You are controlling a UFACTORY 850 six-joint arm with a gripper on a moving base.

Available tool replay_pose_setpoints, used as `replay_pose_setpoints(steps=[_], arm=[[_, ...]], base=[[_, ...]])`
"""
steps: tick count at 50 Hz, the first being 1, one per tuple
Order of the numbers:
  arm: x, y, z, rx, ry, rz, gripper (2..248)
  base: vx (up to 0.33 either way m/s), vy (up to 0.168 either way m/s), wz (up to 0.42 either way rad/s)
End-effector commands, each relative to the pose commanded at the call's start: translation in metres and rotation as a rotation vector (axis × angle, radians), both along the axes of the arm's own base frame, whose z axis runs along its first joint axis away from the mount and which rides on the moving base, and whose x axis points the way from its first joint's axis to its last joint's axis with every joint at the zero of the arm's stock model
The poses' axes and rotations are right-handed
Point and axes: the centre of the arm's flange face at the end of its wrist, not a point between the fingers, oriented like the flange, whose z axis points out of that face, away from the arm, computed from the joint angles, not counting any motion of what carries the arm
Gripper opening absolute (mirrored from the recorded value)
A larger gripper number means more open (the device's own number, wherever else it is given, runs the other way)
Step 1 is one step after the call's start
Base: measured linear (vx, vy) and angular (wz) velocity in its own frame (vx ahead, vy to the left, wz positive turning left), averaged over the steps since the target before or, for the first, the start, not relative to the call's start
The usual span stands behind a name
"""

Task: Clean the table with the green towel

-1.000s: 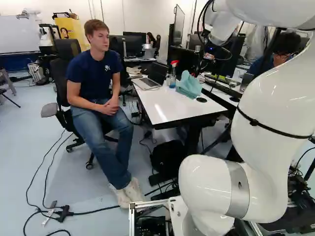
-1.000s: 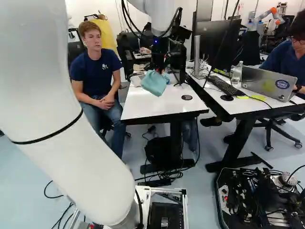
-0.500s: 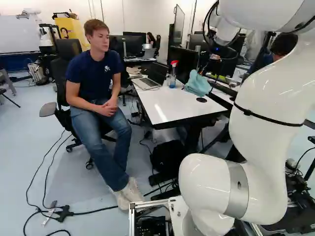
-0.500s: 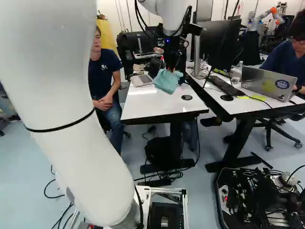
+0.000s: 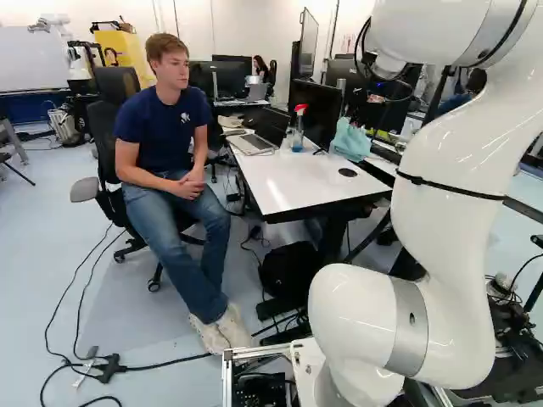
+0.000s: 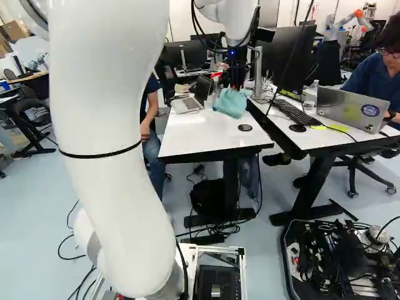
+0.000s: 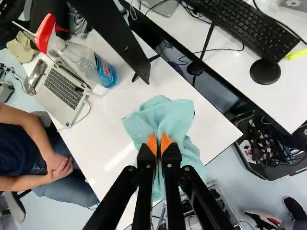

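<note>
So, going left to right in the right base view, 1st up is the big white arm (image 6: 112,169), bending up and over toward the table (image 6: 200,140). On that table there's an open laptop (image 6: 186,105) near the far left corner, then a spray bottle (image 6: 217,87) with a red trigger and blue liquid. Next comes the green towel (image 6: 230,104), hanging bunched from the hand (image 6: 236,82) over the far part of the tabletop; can't tell if it's touching. Wrist view has the hand (image 7: 159,143) pinched pretty narrow, 2 orange pads (image 7: 152,144) with towel squeezed between them. A black disc (image 6: 245,127) sits nearer the front edge. Further right, a 2nd table (image 6: 325,142) carries a keyboard (image 6: 292,114) and a silver laptop (image 6: 351,110).
</note>
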Motion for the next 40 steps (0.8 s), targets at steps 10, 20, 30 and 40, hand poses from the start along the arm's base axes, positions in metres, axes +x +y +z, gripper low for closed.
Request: replay_pose_setpoints(steps=[10,20,30,40], arm=[[0.011,-0.006,-0.001,-0.006,-0.006,0.000,31],[0.012,-0.007,-0.001,-0.006,-0.007,0.000,81],[0.012,-0.007,-0.001,-0.006,-0.007,0.000,155],[0.012,-0.007,-0.001,-0.006,-0.007,0.000,193]], base=[[0.000,0.000,0.000],[0.000,0.000,0.000],[0.000,0.000,0.000],[0.000,0.000,0.000]])
